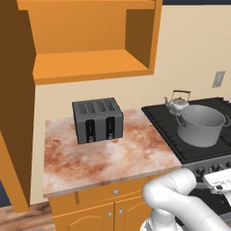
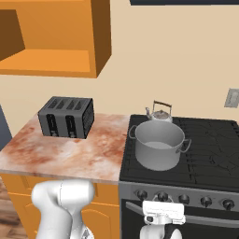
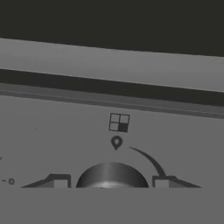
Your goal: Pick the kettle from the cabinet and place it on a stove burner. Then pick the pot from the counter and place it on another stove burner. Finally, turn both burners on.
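Now the pot (image 1: 200, 125) sits on a front stove burner (image 2: 140, 170) of the black cooktop (image 2: 210, 154), at its left side next to the counter (image 1: 99, 153). The kettle (image 1: 177, 103) stands on the burner just behind the pot, close to the wall, upright with its dark wire handle arched above the lid; from the right base view the kettle (image 2: 159, 112) peeks over the pot's (image 2: 158, 144) far rim. The two are near each other, and whether they touch cannot be told.

The cabinet (image 1: 90, 40) hangs open above the counter, its shelf bare in what shows. A dark four-slot toaster (image 1: 97, 119) rests on the mottled counter, well apart from the cooktop. An outlet plate (image 1: 218, 79) is fixed on the wall to the right.

The gripper (image 3: 111, 183) is low in front of the stove, at the row of knobs (image 2: 184, 200). In the hand view, the two fingers (image 3: 59, 180) stand apart, one on each side of a round metallic knob (image 3: 112, 175) on the grey front panel. They flank it closely, though whether they press on it cannot be told. Above the knob a small marker and a four-square burner diagram (image 3: 118, 122) are printed on the panel.
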